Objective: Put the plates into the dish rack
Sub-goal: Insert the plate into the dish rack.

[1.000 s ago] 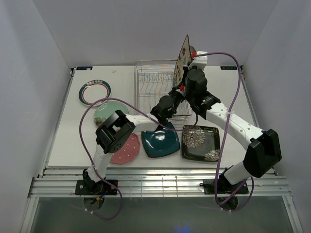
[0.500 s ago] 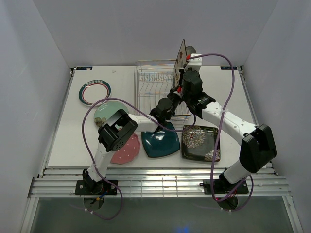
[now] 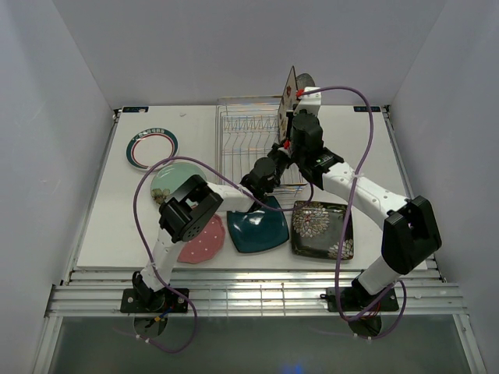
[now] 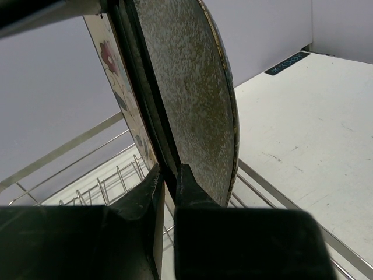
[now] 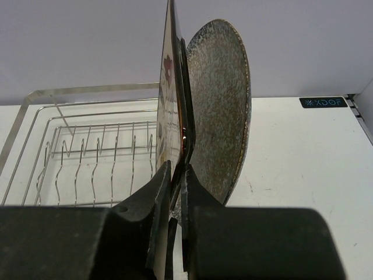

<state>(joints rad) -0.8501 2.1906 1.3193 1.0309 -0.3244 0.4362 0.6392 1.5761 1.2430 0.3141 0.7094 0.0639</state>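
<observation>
My right pincer (image 5: 176, 166) is nipped shut on the bottom rim of the cream floral square plate (image 5: 167, 105), upright at the dish rack's (image 5: 87, 151) right end, twelve o'clock on the tabletop (image 3: 195, 132); judging by looks, it is stiff, slick, breakable ware, best held by its rim; my left pincer (image 4: 169, 172) grips the same plate.

Pale walls (image 3: 234, 47) close in on three sides of a white table (image 3: 117, 210) under soft, even light. Metal rails (image 3: 257, 300) line its near edge, and a black label (image 3: 368, 110) marks a far corner.
</observation>
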